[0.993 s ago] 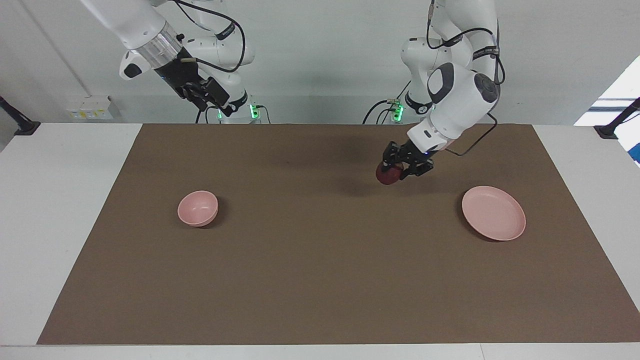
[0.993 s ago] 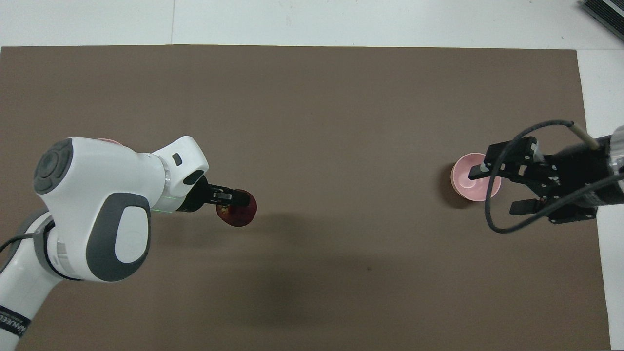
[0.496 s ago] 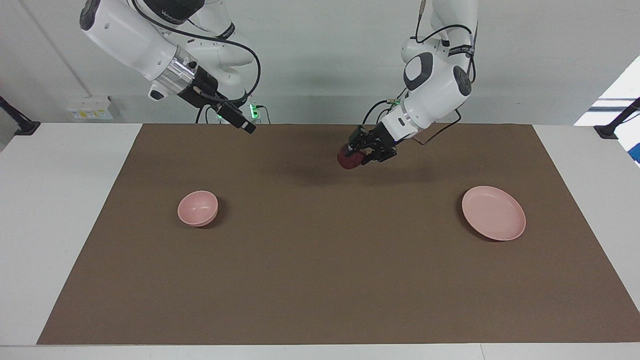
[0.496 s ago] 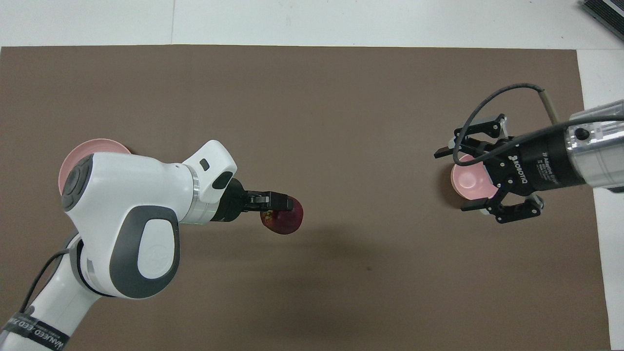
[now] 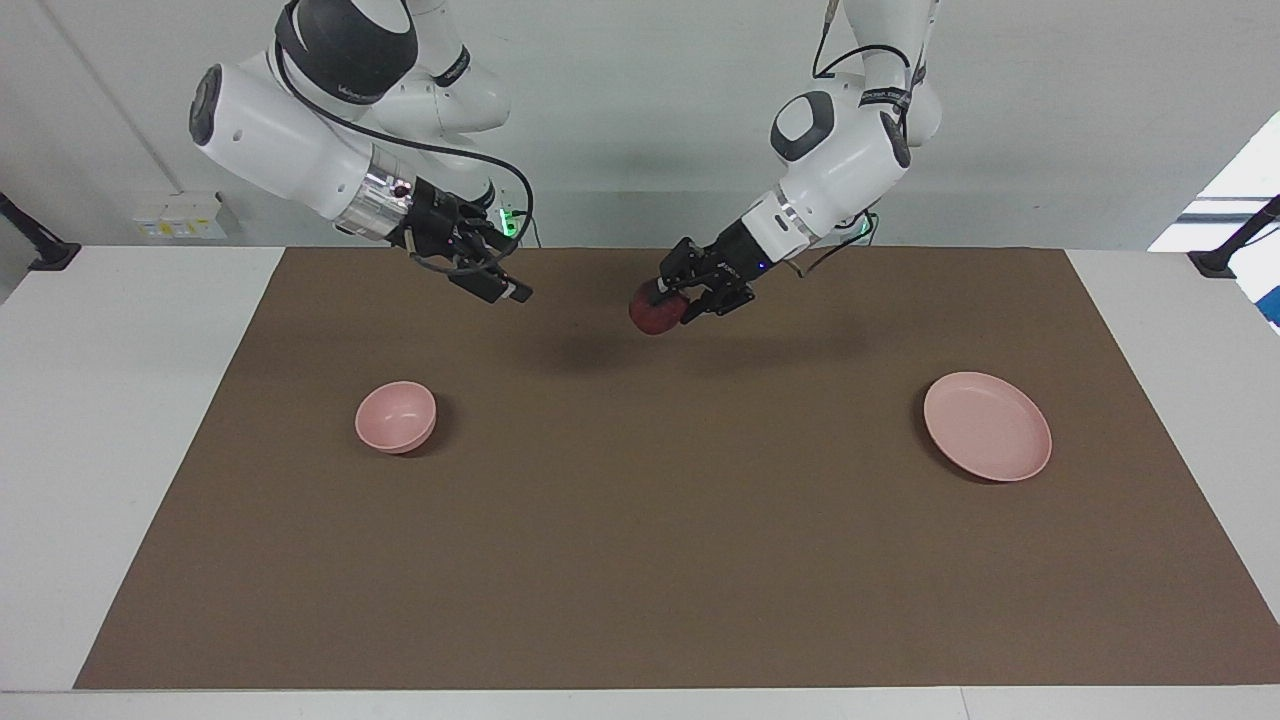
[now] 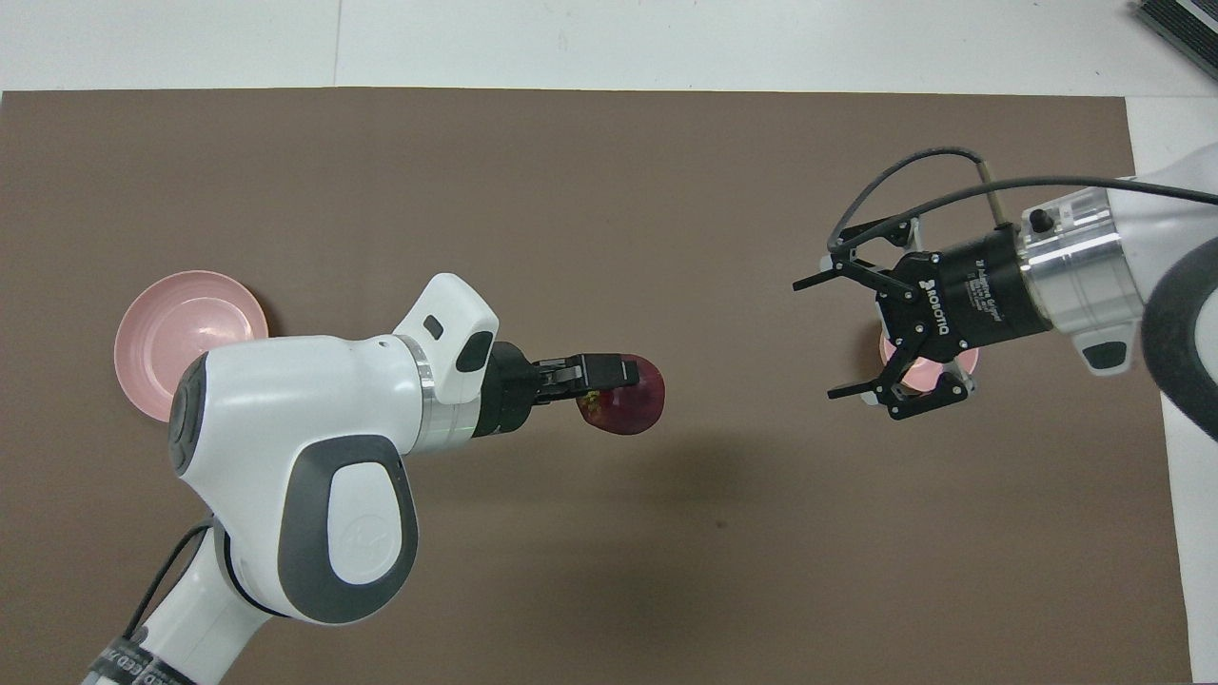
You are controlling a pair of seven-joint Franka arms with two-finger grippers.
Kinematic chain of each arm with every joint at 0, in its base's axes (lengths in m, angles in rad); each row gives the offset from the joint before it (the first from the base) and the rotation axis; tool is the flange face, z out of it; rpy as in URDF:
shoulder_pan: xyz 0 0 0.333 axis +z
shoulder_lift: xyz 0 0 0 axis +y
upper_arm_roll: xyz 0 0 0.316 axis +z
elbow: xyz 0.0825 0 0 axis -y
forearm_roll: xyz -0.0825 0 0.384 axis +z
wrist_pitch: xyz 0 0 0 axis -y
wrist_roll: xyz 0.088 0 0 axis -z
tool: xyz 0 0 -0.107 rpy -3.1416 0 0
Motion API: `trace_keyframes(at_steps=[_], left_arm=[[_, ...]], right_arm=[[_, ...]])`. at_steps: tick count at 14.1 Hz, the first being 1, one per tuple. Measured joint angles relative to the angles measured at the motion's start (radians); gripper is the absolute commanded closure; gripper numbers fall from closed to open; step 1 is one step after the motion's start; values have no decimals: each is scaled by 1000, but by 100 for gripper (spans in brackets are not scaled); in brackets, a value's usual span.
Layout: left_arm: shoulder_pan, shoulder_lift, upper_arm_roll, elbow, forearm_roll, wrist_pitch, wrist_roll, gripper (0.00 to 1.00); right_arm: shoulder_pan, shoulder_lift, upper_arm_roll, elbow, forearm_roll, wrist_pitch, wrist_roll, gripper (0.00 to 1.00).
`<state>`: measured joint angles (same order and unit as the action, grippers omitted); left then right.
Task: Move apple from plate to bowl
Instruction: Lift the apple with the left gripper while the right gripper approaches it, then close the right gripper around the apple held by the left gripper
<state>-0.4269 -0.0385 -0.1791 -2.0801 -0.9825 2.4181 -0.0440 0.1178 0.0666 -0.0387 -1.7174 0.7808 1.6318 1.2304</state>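
My left gripper point(image 5: 668, 298) is shut on the small dark red apple point(image 5: 652, 312) and holds it in the air over the middle of the brown mat. The apple also shows in the overhead view point(image 6: 623, 404) at the left gripper point(image 6: 614, 379). The flat pale pink plate point(image 5: 987, 440) lies bare at the left arm's end, also seen from overhead point(image 6: 181, 328). The small deep pink bowl point(image 5: 396, 415) stands at the right arm's end. My right gripper point(image 5: 500, 285) is open and empty in the air, facing the apple. From overhead the right gripper point(image 6: 816, 338) partly covers the bowl point(image 6: 937, 369).
The brown mat point(image 5: 640, 560) covers most of the white table point(image 5: 120, 450). Only the plate and the bowl stand on it.
My left gripper has carried the apple from near the plate toward the mat's middle. My right gripper has swung down and in toward the apple, open.
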Motion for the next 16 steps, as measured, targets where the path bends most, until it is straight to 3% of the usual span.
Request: trace_keyframes(at_steps=[6,12,16], left_arm=[[0,0,-24,29,-29,67,-52,100],[0,0,-41,35,-29,71,-81,100],[0,2,-41,35,-29,72,-82,100]], right_arm=[[67,77,1,-4,79,75,4,0],[155,80,2,-16,82,185,68,0],[164,80,1,-34,83,193,75,0]])
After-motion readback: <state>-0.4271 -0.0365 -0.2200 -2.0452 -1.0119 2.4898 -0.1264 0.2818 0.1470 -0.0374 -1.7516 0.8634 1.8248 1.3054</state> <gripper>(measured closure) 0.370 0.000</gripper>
